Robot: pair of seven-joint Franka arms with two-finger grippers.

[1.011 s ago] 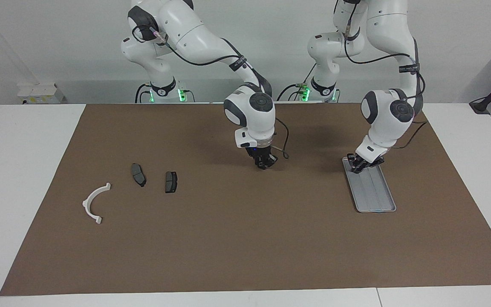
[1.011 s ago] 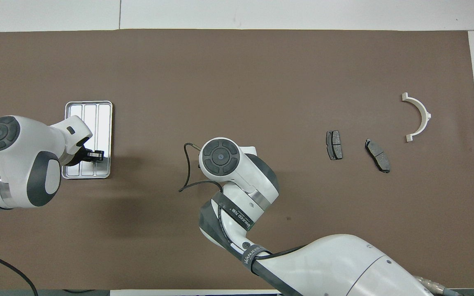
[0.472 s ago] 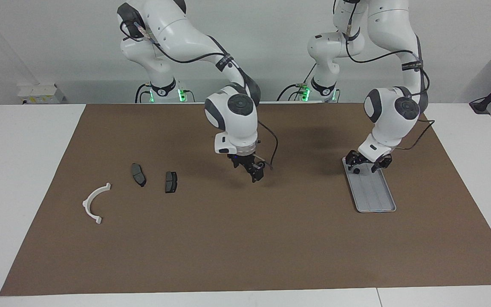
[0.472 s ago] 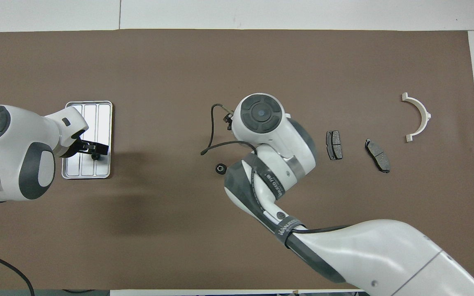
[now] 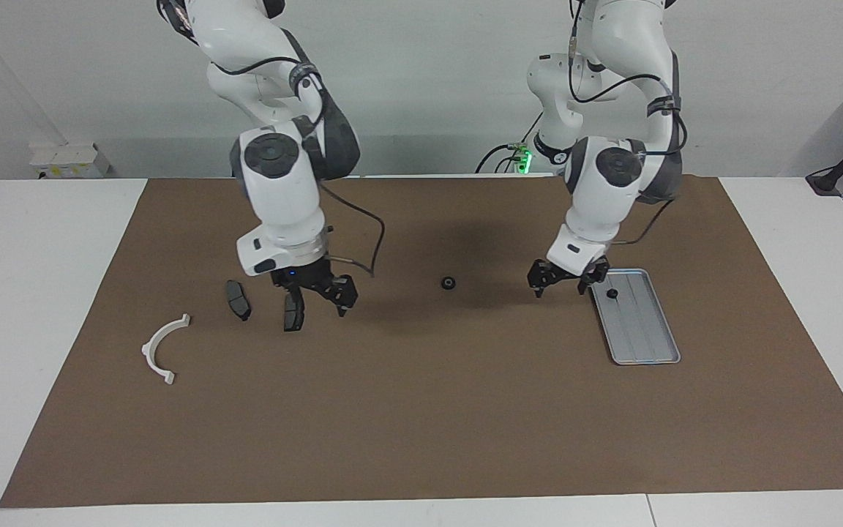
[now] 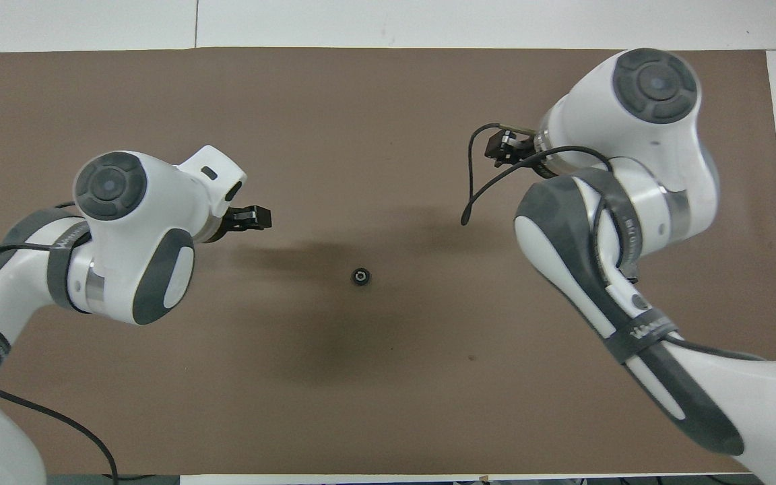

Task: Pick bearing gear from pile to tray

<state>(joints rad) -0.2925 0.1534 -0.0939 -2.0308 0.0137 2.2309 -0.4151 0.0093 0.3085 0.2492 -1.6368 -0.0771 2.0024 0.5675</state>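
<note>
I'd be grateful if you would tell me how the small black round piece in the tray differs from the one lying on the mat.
The black piece in the tray rests on the ribbed silver tray, at the left arm's end; the black piece on the mat lies on the bare brown mat near the table's middle. The one on the mat looks slightly larger and shows a pale centre from overhead; the other shows none. Both are small, dark, round, and free of any gripper.

Both tools, left (image 5: 559,284) and right (image 5: 317,299), open.

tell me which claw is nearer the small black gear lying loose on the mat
Left. The left claw hangs open between the black gear and the tray; the right claw is open in the air to one side of the brake pads.
</note>
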